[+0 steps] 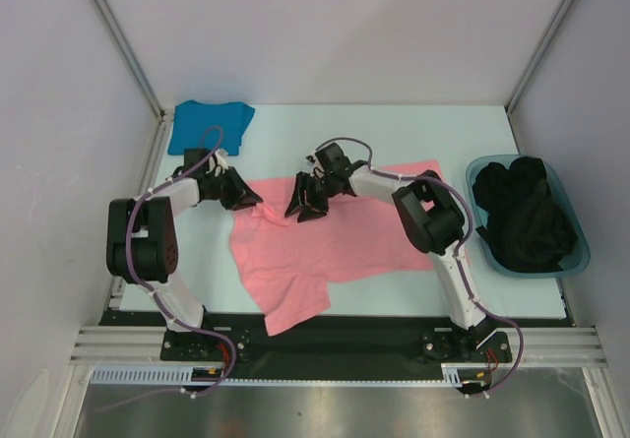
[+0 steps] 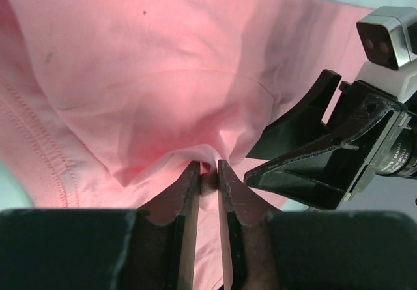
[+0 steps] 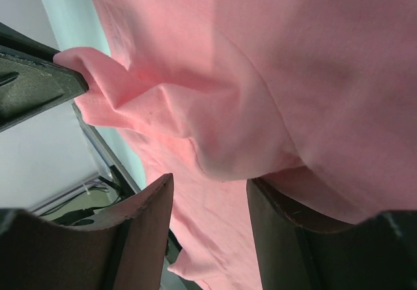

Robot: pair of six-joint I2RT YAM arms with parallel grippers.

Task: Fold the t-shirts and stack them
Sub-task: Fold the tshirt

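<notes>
1 pink tee (image 1: 335,246) & 1 blue tee (image 1: 209,126), 1 tub (image 1: 579,246).

My pale counter (image 1: 394,128) carries the pink t-shirt (image 1: 325,251) spread under my right gripper (image 1: 303,212); the folded teal-blue t-shirt (image 1: 209,123) lies beyond my left gripper (image 1: 256,200); a tub (image 1: 581,246) of dark cloth (image 1: 522,212) sits well right of both.

The pink shirt (image 1: 325,246) is plain salmon. The blue shirt (image 1: 209,126), far left, is plain bright teal-blue. The table (image 1: 394,133) is pale mint. The right tub (image 1: 583,246) is translucent teal and its cloth (image 1: 522,217) is black. The left hand (image 1: 256,200) and right hand (image 1: 301,211) are black.
</notes>
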